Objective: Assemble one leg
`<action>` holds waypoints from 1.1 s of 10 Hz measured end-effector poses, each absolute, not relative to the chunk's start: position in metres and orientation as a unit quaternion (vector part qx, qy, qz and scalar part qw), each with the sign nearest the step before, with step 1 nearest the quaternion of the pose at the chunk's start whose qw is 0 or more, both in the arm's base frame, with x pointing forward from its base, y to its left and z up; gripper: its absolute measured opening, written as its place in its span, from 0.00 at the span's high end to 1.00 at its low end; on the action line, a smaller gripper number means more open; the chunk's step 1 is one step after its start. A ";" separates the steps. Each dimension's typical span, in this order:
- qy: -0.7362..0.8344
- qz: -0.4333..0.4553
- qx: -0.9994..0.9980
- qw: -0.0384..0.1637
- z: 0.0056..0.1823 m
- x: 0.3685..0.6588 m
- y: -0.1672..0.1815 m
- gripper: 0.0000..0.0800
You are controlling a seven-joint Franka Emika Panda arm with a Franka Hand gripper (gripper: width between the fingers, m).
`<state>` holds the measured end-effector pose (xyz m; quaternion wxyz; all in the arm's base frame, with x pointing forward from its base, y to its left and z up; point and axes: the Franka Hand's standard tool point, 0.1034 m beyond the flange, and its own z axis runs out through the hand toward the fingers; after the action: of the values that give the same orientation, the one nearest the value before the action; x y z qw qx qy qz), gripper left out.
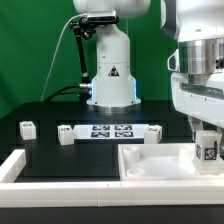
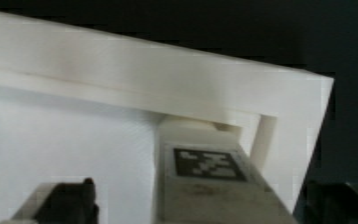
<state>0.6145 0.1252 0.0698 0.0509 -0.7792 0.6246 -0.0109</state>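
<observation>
A leg (image 1: 207, 150), a small white post with a tag on its face, stands upright in the near corner of the large flat white piece (image 1: 150, 165), at the exterior view's right. My gripper (image 1: 207, 134) hangs right over it. In the wrist view the leg (image 2: 204, 170) sits between my gripper's (image 2: 197, 205) two dark fingers (image 2: 69, 203). Bare white shows between the leg and that finger, so the jaws are open around the leg. Another leg (image 1: 27, 128) lies on the black table at the exterior view's left.
The marker board (image 1: 110, 131) lies mid-table, with small white blocks at its ends (image 1: 65, 135). A white L-shaped rail (image 1: 14, 166) borders the near left corner. The robot base (image 1: 110, 70) stands behind.
</observation>
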 end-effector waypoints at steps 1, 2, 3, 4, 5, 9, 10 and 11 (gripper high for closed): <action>0.612 -0.012 -0.789 0.051 0.070 0.615 0.124 0.21; 0.560 -0.016 -0.827 0.048 0.070 0.615 0.123 0.21; 0.500 -0.021 -0.864 0.045 0.070 0.615 0.123 0.19; 0.447 -0.025 -0.893 0.041 0.070 0.616 0.122 0.19; 0.400 -0.028 -0.915 0.039 0.070 0.616 0.121 0.19; 0.206 -0.038 -0.978 0.017 0.071 0.618 0.122 0.19; 0.159 -0.038 -0.986 0.013 0.070 0.617 0.121 0.19; 0.126 -0.039 -0.991 0.009 0.070 0.617 0.122 0.19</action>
<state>0.6172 0.1216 0.0698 0.0087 -0.9913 0.1255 -0.0391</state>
